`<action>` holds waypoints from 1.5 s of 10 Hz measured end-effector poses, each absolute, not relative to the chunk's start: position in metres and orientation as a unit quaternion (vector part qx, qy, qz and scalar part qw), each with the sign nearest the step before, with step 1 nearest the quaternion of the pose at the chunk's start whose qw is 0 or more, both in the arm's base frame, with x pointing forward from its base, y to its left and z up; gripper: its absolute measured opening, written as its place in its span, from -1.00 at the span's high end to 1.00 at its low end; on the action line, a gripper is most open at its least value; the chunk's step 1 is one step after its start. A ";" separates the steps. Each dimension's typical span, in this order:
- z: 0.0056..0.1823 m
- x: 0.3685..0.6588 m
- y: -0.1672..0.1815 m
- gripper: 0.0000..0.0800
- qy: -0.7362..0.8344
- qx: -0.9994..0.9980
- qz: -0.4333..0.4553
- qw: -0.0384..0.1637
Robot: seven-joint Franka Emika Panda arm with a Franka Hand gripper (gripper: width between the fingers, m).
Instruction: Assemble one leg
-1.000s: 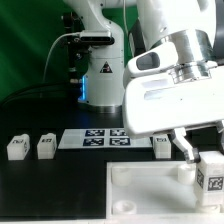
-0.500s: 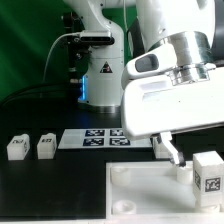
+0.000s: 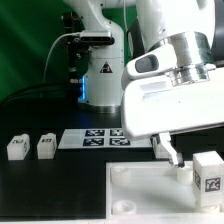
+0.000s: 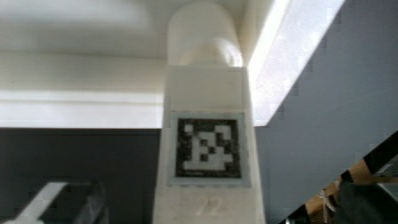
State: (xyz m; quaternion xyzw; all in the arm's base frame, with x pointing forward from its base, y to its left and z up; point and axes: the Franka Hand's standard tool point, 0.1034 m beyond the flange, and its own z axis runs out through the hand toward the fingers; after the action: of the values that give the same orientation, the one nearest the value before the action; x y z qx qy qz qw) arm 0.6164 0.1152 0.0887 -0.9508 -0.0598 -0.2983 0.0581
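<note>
A white leg (image 3: 207, 173) with a black-and-white tag stands upright on the near right corner of the wide flat white square piece (image 3: 140, 192) in the exterior view. My gripper (image 3: 195, 157) hangs over the leg. Its jaws are spread apart, and one dark finger (image 3: 173, 151) stands clear of the leg on the exterior view's left. In the wrist view the leg (image 4: 208, 150) fills the middle, and my gripper (image 4: 210, 202) straddles it with a dark gap on each side. The gripper is open and holds nothing.
Two more small white legs (image 3: 15, 147) (image 3: 45, 146) stand at the exterior view's left, and another (image 3: 160, 146) behind the square piece. The marker board (image 3: 95, 138) lies between them. My own base (image 3: 98, 70) stands at the back.
The jaws have spread: the visible finger moved away from the leg toward the exterior view's left. The leg stays upright on the corner of the square piece.
</note>
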 end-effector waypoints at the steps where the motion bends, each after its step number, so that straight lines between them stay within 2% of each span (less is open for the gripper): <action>1: 0.089 0.616 0.115 -0.62 -0.060 -0.951 -0.298 0.058; 2: 0.087 0.615 0.115 -0.62 -0.060 -0.954 -0.289 0.058; 3: 0.090 0.619 0.114 -0.62 -0.062 -0.963 -0.256 0.060; 4: 0.100 0.630 0.112 -0.62 -0.060 -0.961 -0.263 0.059; 5: 0.100 0.634 0.109 -0.62 -0.058 -0.962 -0.261 0.058; 6: 0.093 0.632 0.107 -0.62 -0.061 -0.975 -0.206 0.060; 8: 0.102 0.648 0.105 -0.62 -0.063 -0.988 -0.122 0.067; 10: 0.100 0.639 0.110 -0.62 -0.068 -0.995 0.003 0.078; 11: 0.099 0.644 0.112 -0.62 -0.070 -0.994 0.030 0.082; 15: 0.090 0.642 0.114 -0.62 -0.062 -0.993 0.049 0.084</action>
State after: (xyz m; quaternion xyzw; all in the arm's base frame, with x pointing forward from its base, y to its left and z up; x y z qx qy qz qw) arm 0.6416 0.1140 0.0904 -0.9933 -0.0616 0.0489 0.0843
